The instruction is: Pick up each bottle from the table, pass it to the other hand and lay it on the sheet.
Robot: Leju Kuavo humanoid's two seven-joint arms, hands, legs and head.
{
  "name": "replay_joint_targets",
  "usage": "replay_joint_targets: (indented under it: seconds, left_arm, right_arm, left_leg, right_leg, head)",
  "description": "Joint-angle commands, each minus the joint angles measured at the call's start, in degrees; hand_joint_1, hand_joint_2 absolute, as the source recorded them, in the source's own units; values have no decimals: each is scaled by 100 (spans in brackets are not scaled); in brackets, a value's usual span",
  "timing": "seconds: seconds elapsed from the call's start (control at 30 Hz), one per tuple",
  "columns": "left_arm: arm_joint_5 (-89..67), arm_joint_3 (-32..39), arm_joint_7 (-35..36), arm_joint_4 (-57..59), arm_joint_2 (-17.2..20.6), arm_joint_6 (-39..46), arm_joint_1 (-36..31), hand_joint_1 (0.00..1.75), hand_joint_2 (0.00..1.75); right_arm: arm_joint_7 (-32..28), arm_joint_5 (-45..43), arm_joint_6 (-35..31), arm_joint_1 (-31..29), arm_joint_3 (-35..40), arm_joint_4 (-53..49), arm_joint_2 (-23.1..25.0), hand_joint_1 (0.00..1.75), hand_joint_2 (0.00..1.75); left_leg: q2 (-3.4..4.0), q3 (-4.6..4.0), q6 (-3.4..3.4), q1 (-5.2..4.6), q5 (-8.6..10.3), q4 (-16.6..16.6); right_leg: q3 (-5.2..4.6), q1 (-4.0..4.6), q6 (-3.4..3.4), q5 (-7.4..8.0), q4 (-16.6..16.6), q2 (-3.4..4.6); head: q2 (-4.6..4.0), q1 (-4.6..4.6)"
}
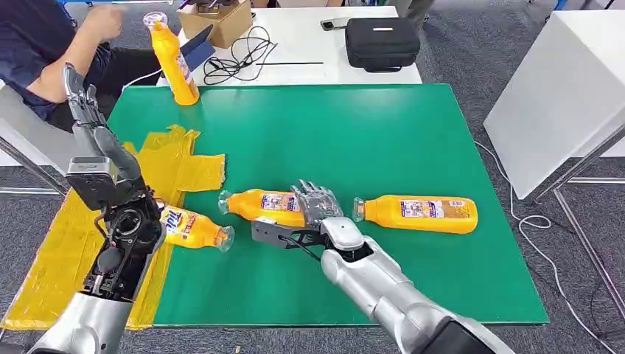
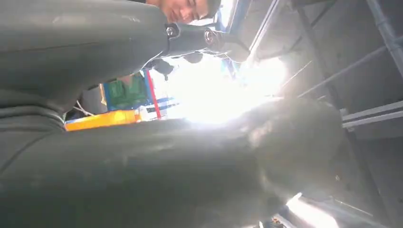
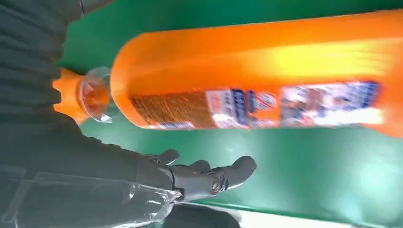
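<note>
Three orange bottles lie on the green mat (image 1: 383, 133). The middle bottle (image 1: 262, 207) lies with its cap to the left, and my right hand (image 1: 317, 202) hovers at its base end with fingers spread, holding nothing. In the right wrist view this bottle (image 3: 256, 80) lies beside my fingers (image 3: 209, 175), with green mat showing between them. The right bottle (image 1: 416, 214) points its clear cap (image 3: 92, 95) at the middle one. A third bottle (image 1: 193, 228) lies on the edge of the yellow sheet (image 1: 59, 251). My left hand (image 1: 79, 94) is raised at the left, fingers extended and empty.
A fourth bottle (image 1: 177, 63) stands tilted at the mat's back left corner, next to a seated person (image 1: 44, 44). Behind the mat, a white table carries a black case (image 1: 382, 42), a cardboard box (image 1: 217, 18) and cables (image 1: 239, 59). A white cabinet (image 1: 560, 96) stands to the right.
</note>
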Motion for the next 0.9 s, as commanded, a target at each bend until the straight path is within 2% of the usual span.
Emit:
replay_joint_targets:
  seconds: [0.03,0.17,0.2,0.4,0.43,0.47,0.73,0.9]
  left_arm:
    - [2,-145,24,613,-210,-29,-376,0,0]
    - [26,-82,23,618,-230,-56,-359,0,0]
    - [28,-76,22,615,-232,-56,-359,0,0]
    - [51,-50,23,598,-251,-67,-387,0,0]
    - [50,-57,23,591,-263,-72,-394,0,0]
    - [58,-58,24,579,-297,-95,-407,0,0]
    - [55,-90,29,549,-337,-122,-416,0,0]
    - [89,28,0,337,-304,-65,-219,0,0]
  right_arm:
    - [241,347,-142,-478,266,1038,-92,0,175]
    - [281,406,-10,-474,135,1164,-74,0,175]
    - [280,415,3,-471,131,1176,-69,0,175]
    - [275,409,161,-443,88,1322,-24,0,175]
    - [270,404,181,-432,81,1350,-12,0,175]
    - [268,415,277,-453,67,1468,36,0,175]
    - [237,431,368,-478,43,1592,127,0,175]
    - [260,496,176,-534,-1,1605,274,0,175]
  left_leg:
    - [-15,11,2,0,-2,3]
    - [-13,5,1,-2,1,-1]
    - [-16,22,2,4,-9,6]
    - [-7,6,1,-1,-1,0]
    - [-8,23,2,4,-13,6]
    - [-9,7,2,-1,-2,1]
    - [-11,6,1,-1,0,1]
    - [0,22,0,3,-8,1]
  right_leg:
    - [19,0,12,-6,-1,-24]
    - [9,-2,8,-4,-1,-18]
    - [34,4,18,-12,-5,-30]
    - [9,-1,7,-4,-1,-12]
    - [32,4,17,-13,-3,-21]
    - [11,-1,9,-5,0,-16]
    - [12,-1,8,-4,-1,-18]
    - [27,3,12,-8,-4,-11]
  head:
    - [0,0]
    - [0,0]
    - [0,0]
    - [0,0]
    - [0,0]
    - [0,-2]
    - [0,0]
    - [0,0]
